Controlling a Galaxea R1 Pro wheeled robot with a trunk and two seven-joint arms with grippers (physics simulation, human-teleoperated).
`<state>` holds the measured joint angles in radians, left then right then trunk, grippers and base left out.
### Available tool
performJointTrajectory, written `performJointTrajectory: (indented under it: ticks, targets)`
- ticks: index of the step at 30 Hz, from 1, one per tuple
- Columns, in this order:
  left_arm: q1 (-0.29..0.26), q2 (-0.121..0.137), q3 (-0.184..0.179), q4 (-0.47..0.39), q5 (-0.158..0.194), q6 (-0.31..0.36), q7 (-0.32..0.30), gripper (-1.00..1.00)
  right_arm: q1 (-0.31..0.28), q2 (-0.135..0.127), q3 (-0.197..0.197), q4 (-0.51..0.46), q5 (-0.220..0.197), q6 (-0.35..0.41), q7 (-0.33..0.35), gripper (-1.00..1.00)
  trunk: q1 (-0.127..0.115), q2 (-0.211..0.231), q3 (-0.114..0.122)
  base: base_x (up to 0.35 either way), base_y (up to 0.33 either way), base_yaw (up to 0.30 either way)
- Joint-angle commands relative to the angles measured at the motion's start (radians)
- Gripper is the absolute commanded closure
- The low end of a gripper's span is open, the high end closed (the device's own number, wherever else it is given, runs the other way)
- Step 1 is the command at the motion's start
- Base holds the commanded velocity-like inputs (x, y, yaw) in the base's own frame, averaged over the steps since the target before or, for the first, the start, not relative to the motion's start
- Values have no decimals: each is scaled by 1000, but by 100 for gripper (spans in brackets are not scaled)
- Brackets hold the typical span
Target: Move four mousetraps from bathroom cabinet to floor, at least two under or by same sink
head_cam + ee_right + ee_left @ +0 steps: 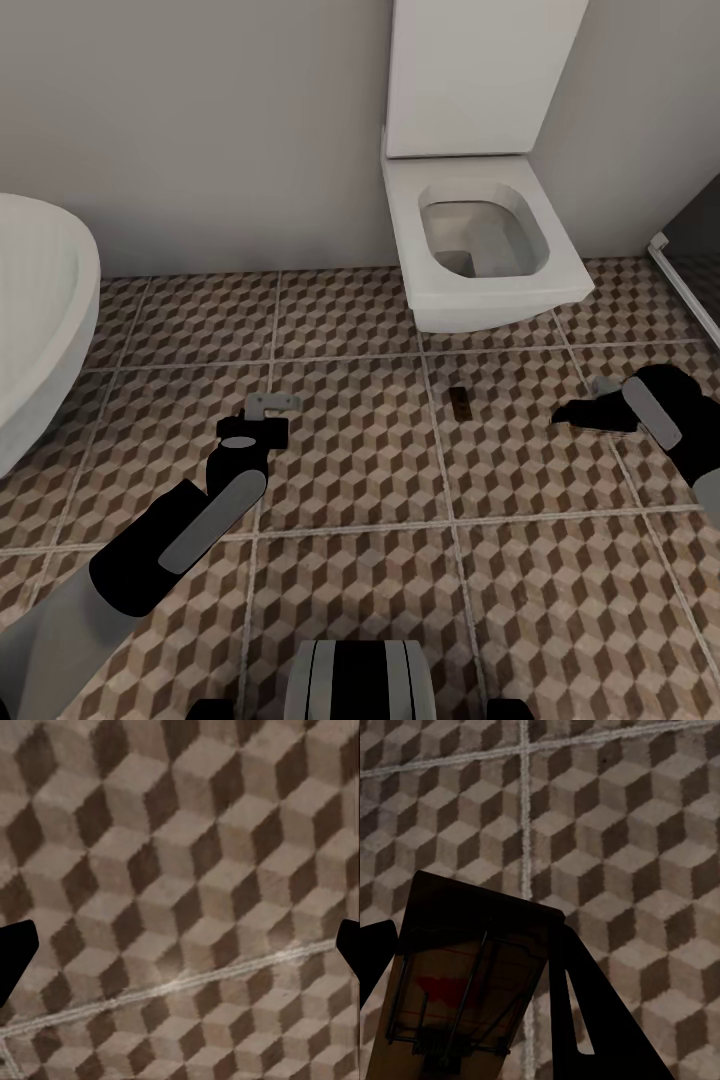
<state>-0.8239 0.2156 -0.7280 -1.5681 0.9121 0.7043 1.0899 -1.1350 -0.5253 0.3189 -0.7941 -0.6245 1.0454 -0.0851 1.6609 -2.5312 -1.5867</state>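
**Left gripper clamped on a mousetrap, one trap already on the tiles**

My left gripper [268, 408] sits low over the bathroom floor [350, 470], and in the left wrist view its dark fingers [600, 1020] are closed against the sides of a mousetrap [472, 975]. I can read the tan board, the dark wire bar across it and a red mark on the wood. From the head camera a small pale part of the gripper itself shows at its far end, just past a grout line and toward the wall from the arm.

My right gripper [580, 412] hangs above the tiles on the other side. The right wrist view has its two dark fingertips [15, 956] standing wide apart at the frame's opposite edges, with nothing but cube-pattern tile and a grout line between them.

Between the two grippers, a second mousetrap [460, 402] lies flat on the floor, a small dark rectangle nearer the right gripper than the left and just in front of the toilet [480, 235]. The toilet stands against the back wall with its lid raised.

At the left edge of the head view I see the rounded white rim of the sink [40, 320], beyond my left arm and well apart from the trap on the floor. A dark glass panel [695, 250] with a pale frame closes the far right corner.
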Motion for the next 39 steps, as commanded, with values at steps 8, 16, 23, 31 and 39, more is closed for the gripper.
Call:
performJointTrajectory:
  ticks: [8,16,23,31,39]
  targets:
    - [-1,0,-2,0,7,4,10,100,140,-50,-172,-211,-7,2,-10,-100,0,0,-1,0,0,0]
    - [-1,-1,-3,0,7,4,10,100,205,-85,-237,-283,-10,2,-10,-100,0,0,-1,0,0,0]
    - [-1,-1,-3,0,7,4,10,100,329,-120,-275,-511,-4,2,-15,-100,0,0,-1,0,0,0]
    - [-1,-1,-3,2,7,4,10,100,526,-112,-458,-734,-12,2,-15,-100,0,0,-1,0,0,0]
    - [-1,-2,-3,4,7,3,10,100,583,-13,-534,-782,-34,2,-9,-100,0,0,-1,0,0,0]
